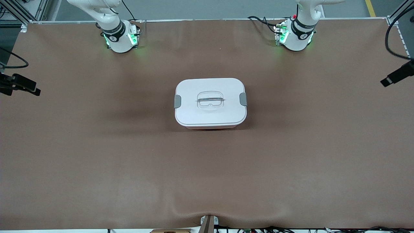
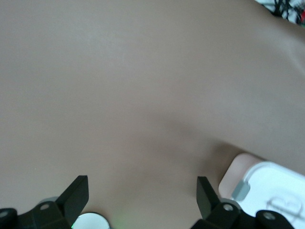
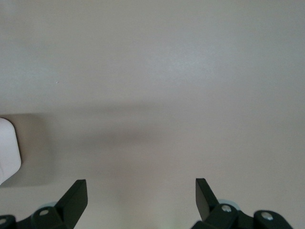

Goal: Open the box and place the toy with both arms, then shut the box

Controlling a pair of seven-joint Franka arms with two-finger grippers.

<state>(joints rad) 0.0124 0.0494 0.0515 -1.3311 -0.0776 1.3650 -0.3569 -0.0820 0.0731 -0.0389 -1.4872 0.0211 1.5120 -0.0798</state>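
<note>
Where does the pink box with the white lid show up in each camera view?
Front view: the box sits mid-table, lid on, both grey clips showing.
Left wrist view: only one corner of it shows, at the picture's lower right edge, with one grey clip.
Right wrist view: just a sliver of the white lid at the left edge.
Shared landmark: the brown table cover.

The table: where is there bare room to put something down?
Nearly everywhere. The box, lid on, sits alone mid-table. Brown cloth lies bare between it and the front camera, toward both ends, and up to the arm bases. No toy shows. Nowhere is crowded.
</note>
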